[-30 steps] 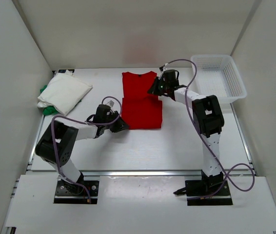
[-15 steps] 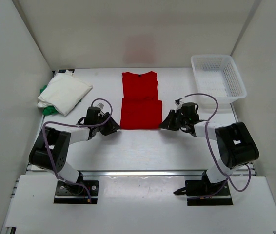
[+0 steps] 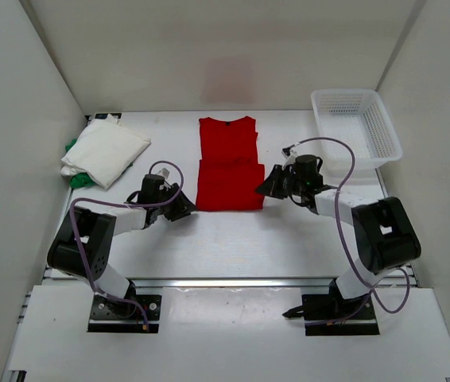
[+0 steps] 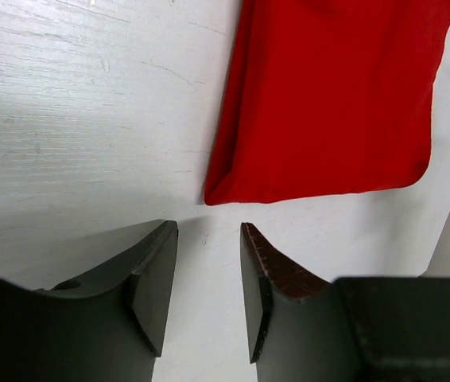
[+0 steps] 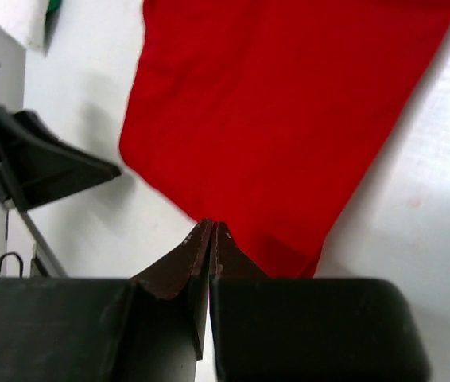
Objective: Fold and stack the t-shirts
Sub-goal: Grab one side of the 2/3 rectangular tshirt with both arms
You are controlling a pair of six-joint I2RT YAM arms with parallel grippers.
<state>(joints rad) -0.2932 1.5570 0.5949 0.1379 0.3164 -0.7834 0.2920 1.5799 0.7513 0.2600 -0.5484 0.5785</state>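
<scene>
Across the middle of the top view, the table [image 3: 233, 239] is carrying everything. Red t-shirt [image 3: 229, 163] is lying flat at centre frame, partly folded, with a crease across its middle. White mesh basket [image 3: 344, 93] is sitting at upper right. White t-shirt [image 3: 106, 150] is lying folded at upper left, covering the green t-shirt [image 3: 71, 180], which is showing only at the edges.

Left gripper [image 4: 209, 231] is standing about half open and holding nothing; the red shirt's lower left corner is lying just ahead of the gap. Right gripper [image 5: 211, 227] is pressing its jaws together at the lower right hem; cannot tell whether cloth is pinched.

Risk, as I am judging it: if only one corner gets truly gripped, a lift is likely dragging the shirt askew and spoiling the fold.
</scene>
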